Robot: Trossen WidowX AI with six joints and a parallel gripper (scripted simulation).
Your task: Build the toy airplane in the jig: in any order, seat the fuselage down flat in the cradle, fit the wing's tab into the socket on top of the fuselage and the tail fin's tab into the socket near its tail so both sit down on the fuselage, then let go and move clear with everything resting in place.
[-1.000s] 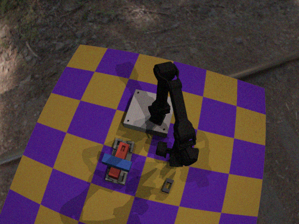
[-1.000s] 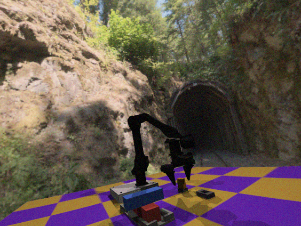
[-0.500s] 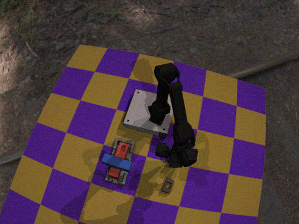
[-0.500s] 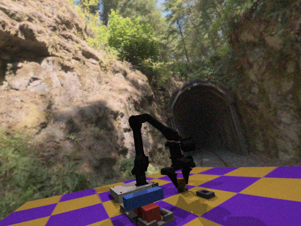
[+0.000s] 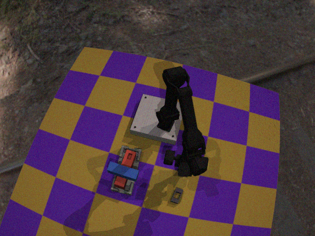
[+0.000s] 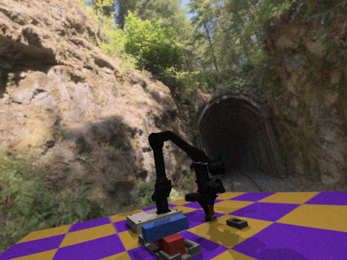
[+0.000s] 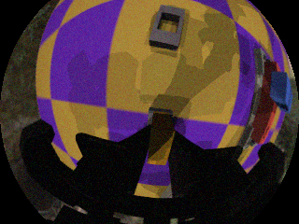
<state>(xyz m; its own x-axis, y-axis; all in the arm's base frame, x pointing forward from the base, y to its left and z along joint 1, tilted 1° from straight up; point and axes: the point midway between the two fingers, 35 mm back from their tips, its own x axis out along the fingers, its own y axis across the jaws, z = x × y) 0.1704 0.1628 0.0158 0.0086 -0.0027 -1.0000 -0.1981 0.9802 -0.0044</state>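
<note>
The red fuselage [image 5: 128,162] [image 6: 175,244] [image 7: 265,114] lies in the grey cradle [image 5: 139,154] [image 7: 258,70]. The blue wing [image 5: 123,170] [image 6: 165,228] [image 7: 281,91] lies across its top; its tab is hidden. A dark, empty socket shows near one end of the fuselage in the top view. My gripper [image 6: 210,215] [image 7: 159,129] is shut on the upright yellow tail fin [image 7: 160,154], low at the table and apart from the fuselage. In the top view the arm hides the fin and fingertips. A dark base shows at the fin's foot in the exterior view.
A small grey rectangular frame [image 5: 173,198] [image 6: 241,224] [image 7: 163,45] with an open middle lies on the checkered table [image 5: 216,192] near the gripper. The arm's pale base plate [image 5: 144,114] [image 6: 137,219] is behind the cradle.
</note>
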